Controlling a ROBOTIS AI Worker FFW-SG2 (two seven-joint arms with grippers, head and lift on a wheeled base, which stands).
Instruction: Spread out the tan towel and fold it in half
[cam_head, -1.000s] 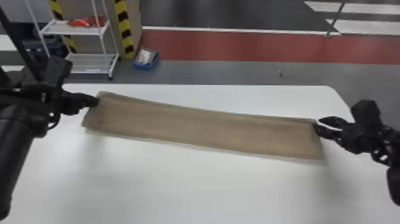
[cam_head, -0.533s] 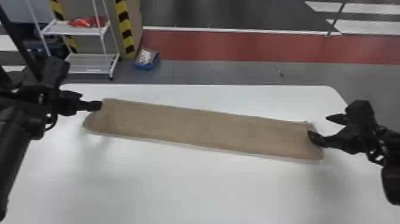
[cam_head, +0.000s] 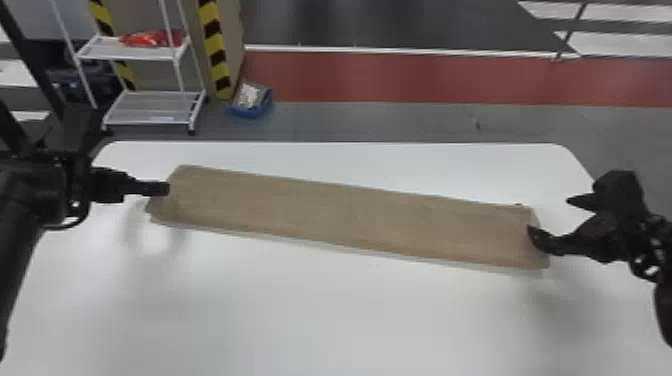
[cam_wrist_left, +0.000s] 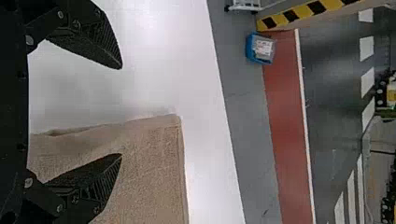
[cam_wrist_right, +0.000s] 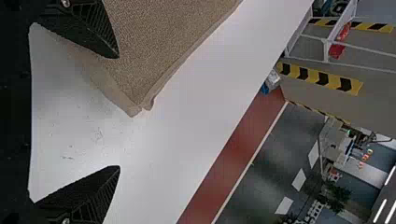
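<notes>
Both ends look let go now, L gripper and R gripper gaping empty, the latter's fingers freshly spread, w/ the tan towel in a long strip across the white tabletop, so the fold's prob. done bar backing off.

Matt, coarsely woven tan cloth forms the towel; the tabletop is smooth with a soft sheen, and ribbed, matt black surfaces line the gripper fingers.
</notes>
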